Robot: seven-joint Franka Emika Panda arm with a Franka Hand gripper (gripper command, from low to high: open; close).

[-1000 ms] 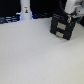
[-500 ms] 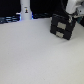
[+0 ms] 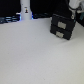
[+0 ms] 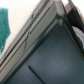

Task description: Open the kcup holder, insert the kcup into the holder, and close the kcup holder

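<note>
Black and boxy, the kcup holder (image 3: 63, 25) stood on the pale table (image 3: 35, 57) toward the exterior view's right, its two stacked front panels each showing a pale handle slot. The arm hung over its top far corner, and the gripper (image 3: 74, 14) was only a dark blur against the unit there; whether its jaws were apart or closed could not be told from either view. The wrist view was filled by the holder's dark top and angled edge (image 4: 45, 45), very close, with a teal-covered gripper finger visible at the left edge. A white robot-arm column (image 3: 26, 10) stood well apart, toward the exterior view's left. The kcup could not be seen in either picture. Judged from its look, the holder was rigid plastic, probably light enough to slide on the smooth table if a drawer were tugged hard, so a slow, straight pull seemed wise. The handle slot of a front panel was the sensible place to hook a finger. Both drawers looked closed, so the opening step appeared not yet done.
</note>
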